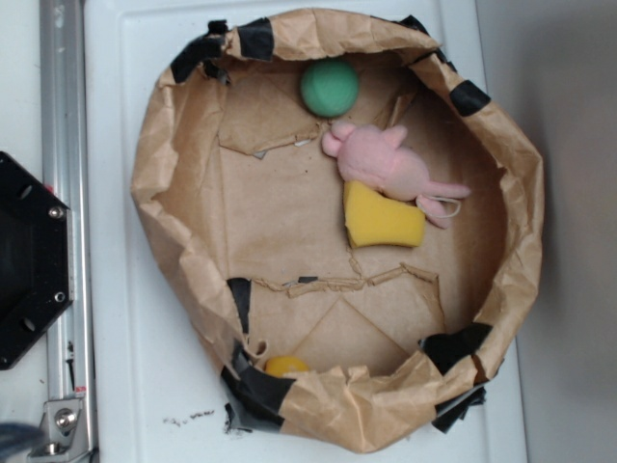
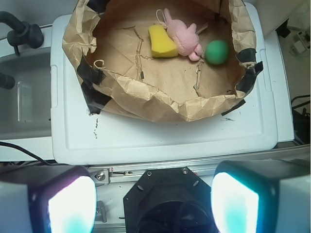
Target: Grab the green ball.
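Note:
The green ball [image 1: 330, 87] lies inside the brown paper basket [image 1: 164, 164] at its far top, just above the pink plush [image 1: 384, 159]. In the wrist view the green ball [image 2: 216, 51] sits at the right of the basket, beside the pink plush [image 2: 183, 36]. My gripper [image 2: 153, 204] is open and empty, its two glowing pads [image 2: 73, 206] wide apart, held high over the black robot base [image 2: 167, 199], well short of the basket. The gripper does not show in the exterior view.
A yellow sponge [image 1: 381, 217] lies under the plush. A small yellow ball [image 1: 285, 366] rests at the basket's near wall. The basket stands on a white lid [image 2: 160, 136]. An aluminium rail [image 1: 63, 145] and the black base [image 1: 29, 260] are on the left.

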{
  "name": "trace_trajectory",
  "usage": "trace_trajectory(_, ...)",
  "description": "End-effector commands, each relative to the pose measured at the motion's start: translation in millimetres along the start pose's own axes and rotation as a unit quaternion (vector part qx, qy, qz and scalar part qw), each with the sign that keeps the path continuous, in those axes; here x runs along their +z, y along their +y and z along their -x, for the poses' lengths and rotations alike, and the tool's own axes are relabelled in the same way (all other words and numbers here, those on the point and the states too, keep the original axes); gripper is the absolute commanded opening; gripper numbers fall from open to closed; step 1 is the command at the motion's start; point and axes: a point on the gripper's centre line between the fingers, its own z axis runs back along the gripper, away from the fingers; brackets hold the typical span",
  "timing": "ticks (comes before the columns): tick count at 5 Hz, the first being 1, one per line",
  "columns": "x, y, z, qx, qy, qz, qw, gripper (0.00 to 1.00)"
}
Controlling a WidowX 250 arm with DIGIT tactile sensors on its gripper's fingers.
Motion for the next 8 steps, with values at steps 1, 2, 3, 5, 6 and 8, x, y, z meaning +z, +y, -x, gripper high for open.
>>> trace_trajectory(1,0,0,0,0.0,0.0,0.0,1.0,1.0)
trace_trajectory(2,-35,17,-47,-0.062,-0.023,-0.067,0.996,1.0)
trace_trajectory(3,-54,20,-87,-0.188,0.0,-0.065,0.98,1.0)
trace_trajectory(5,-54,20,-87,-0.188,0.0,-0.065,0.98,1.0)
trace_trajectory(6,-54,20,-87,-0.188,0.0,-0.065,0.98,1.0)
trace_trajectory(8,-100,38,-111,-0.279,-0.013,-0.085,0.956,1.0)
